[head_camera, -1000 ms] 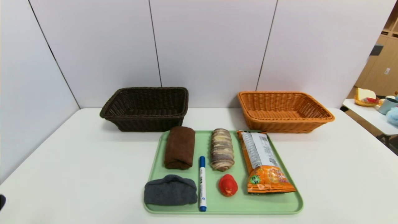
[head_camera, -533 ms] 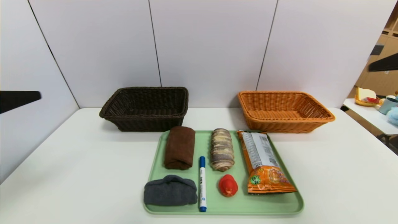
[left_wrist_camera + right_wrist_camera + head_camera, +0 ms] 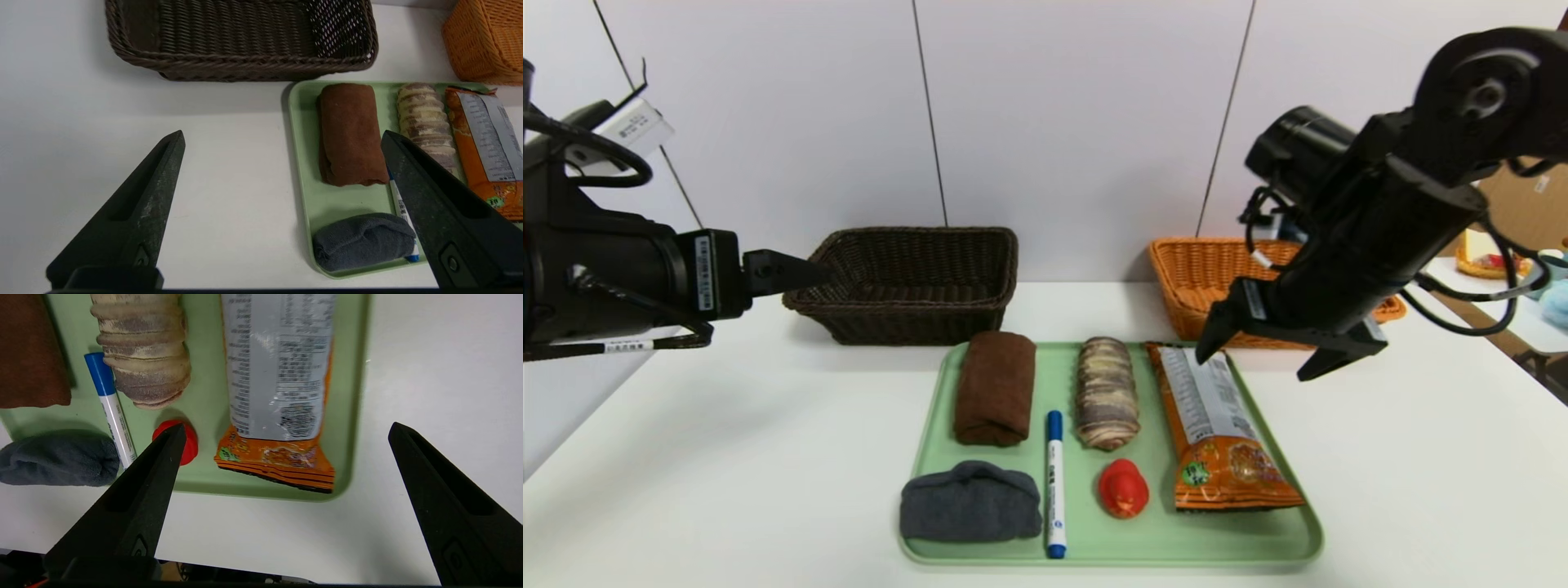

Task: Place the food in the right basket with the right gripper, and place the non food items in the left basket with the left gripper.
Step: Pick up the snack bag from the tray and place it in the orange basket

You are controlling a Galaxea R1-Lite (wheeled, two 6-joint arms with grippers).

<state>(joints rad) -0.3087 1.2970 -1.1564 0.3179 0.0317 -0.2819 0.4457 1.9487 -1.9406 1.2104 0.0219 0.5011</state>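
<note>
On a green tray (image 3: 1258, 539) lie the food, a marbled bread roll (image 3: 1106, 392) and a long orange snack bag (image 3: 1213, 425), and the non food items: a rolled brown towel (image 3: 995, 388), a grey cloth (image 3: 970, 500), a blue-capped marker (image 3: 1054, 482) and a small red toy (image 3: 1123, 488). Behind the tray stand the dark brown left basket (image 3: 907, 282) and the orange right basket (image 3: 1209, 278). My left gripper (image 3: 282, 134) hovers open at the far left, beside the dark basket. My right gripper (image 3: 287, 428) hangs open above the tray's right edge, over the snack bag (image 3: 278, 375).
The white table (image 3: 727, 457) has bare surface on both sides of the tray. Grey wall panels close off the back and the left. A side table with a cup and small items (image 3: 1503, 278) stands at the far right.
Both arms have swung into view from the sides: the left now reaches toward the dark basket, the right hangs over the tray's right edge. Nothing on the tray has moved.
</note>
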